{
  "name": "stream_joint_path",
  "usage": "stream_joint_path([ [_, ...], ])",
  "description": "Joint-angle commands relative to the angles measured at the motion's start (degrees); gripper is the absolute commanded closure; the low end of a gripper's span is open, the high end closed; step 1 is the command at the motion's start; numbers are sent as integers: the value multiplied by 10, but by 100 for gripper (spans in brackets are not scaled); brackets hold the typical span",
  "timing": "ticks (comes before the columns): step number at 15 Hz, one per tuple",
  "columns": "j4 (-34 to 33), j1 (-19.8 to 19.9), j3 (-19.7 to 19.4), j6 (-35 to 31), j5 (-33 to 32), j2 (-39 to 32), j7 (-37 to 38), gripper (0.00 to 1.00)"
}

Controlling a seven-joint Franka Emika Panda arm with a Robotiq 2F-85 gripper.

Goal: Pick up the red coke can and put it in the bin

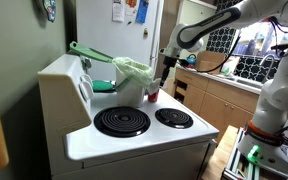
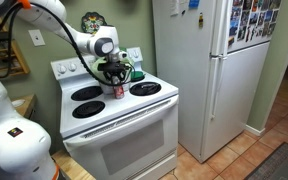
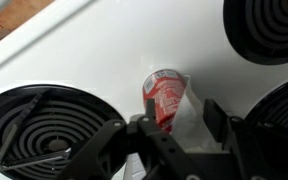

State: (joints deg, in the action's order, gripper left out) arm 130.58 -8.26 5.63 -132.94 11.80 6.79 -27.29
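Observation:
The red coke can (image 3: 165,98) stands on the white stove top between the burners; its red printed side shows in the wrist view. In both exterior views it is a small red spot (image 1: 152,96) (image 2: 117,90) right under the gripper. My gripper (image 3: 182,110) hangs low over the can with the jaws apart. The left finger (image 3: 149,110) is at the can's side. The right finger (image 3: 215,115) is clear of it, with a loose white paper-like piece showing in between. The bin (image 1: 134,71) (image 2: 135,72), lined with a crinkled light-green bag, stands at the back of the stove just behind the can.
Black coil burners (image 3: 39,130) (image 3: 269,25) (image 1: 122,122) (image 2: 87,108) ring the can. A flat green tray-like piece (image 1: 89,52) leans over the stove's back panel. A white fridge (image 2: 209,70) stands beside the stove and wooden counters (image 1: 219,95) beyond it.

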Motion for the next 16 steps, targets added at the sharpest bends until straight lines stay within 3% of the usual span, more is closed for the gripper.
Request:
stream_joint_path([
  [1,11,-4,-6,-47,11,-2,-36,15],
  [3,11,-9,-7,-78,41,-11,-58,1],
  [8,6,-15,-1,-73,126,-40,-104,0],
  [13,3,-8,5,-74,150,-54,-120,0],
  [14,3,-7,5,-73,152,-55,-122,3],
  [15,2,-7,5,-70,152,-55,-124,22],
  [16,2,-6,5,-70,153,-55,-125,27],
])
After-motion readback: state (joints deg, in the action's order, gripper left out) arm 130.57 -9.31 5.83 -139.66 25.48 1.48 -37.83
